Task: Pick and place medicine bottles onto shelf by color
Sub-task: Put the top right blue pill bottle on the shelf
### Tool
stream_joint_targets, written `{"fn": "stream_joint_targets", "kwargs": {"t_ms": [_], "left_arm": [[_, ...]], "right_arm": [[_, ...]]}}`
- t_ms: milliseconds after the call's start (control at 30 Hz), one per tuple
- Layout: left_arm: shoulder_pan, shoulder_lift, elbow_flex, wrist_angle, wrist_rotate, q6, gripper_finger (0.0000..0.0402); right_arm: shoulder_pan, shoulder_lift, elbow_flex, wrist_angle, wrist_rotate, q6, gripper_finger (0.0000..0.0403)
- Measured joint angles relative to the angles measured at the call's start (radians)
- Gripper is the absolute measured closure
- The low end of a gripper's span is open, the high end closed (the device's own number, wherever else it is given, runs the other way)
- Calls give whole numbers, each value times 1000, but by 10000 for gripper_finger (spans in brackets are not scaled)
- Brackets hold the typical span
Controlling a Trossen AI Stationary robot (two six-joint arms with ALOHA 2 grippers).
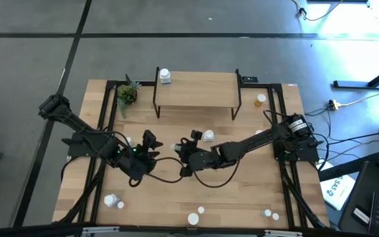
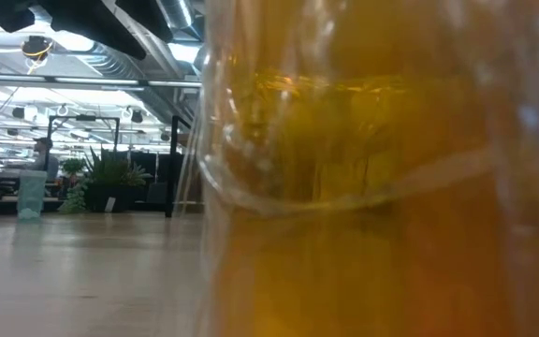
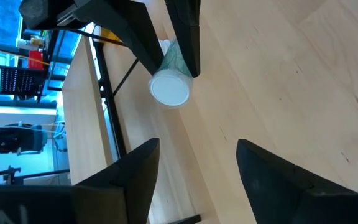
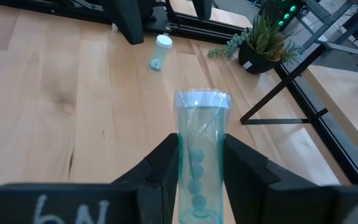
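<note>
Pale green bottle (image 4: pixel 201 118) sits clamped low on its body between the fingers of your right end effector (image 4: pixel 201 142), over the middle of the table (image 1: pixel 242 191) and in front of the shelf (image 1: pixel 196 89). The top of the bottle sticks out past the fingertips, so a quick swing could, I judge, tip it in the grip or let it slide out.

Your left end effector (image 3: pixel 197 149) is released, with its fingers spread and nothing between them. It faces the white cap (image 3: pixel 169 89) of the pale green bottle from close by. The two arms are near each other here, and any move of the right arm toward the left risks a knock that twists the bottle loose.

Another small bottle (image 4: pixel 160 51) stands upright on the table near the left arm. A sweep by either arm could send it rolling.

Farther out, the shelf's thin black legs (image 4: pixel 291 93) and the potted plant (image 4: pixel 263 43) flank the way in. Come in too low and the bottle catches a leg or the plank's edge.

One white bottle (image 1: pixel 165 76) already stands at the shelf's left end, so setting the green one against it would mix the colours.

An orange bottle (image 2: pixel 382 187) fills the low view, so you get no side check on height.
</note>
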Motion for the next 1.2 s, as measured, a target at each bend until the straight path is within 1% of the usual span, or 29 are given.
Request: {"fn": "stream_joint_targets", "kwargs": {"t_ms": [467,667,867,933,1067,1200], "left_arm": [[0,0,0,4,0,2,194],[0,0,0,14,10,-99,195],[19,0,0,66,86,-178,195],[29,0,0,91,89,-201,195],[54,0,0,123,89,-206,195],[85,0,0,155,100,-210,195]], "right_arm": [[0,0,0,0,-8,-1,295],[0,0,0,0,-9,-30,295],[0,0,0,14,-9,-56,295],[0,0,0,17,-9,-59,295],[1,0,0,17,-10,-79,295],[1,1,0,29,-34,-83,295]]}}
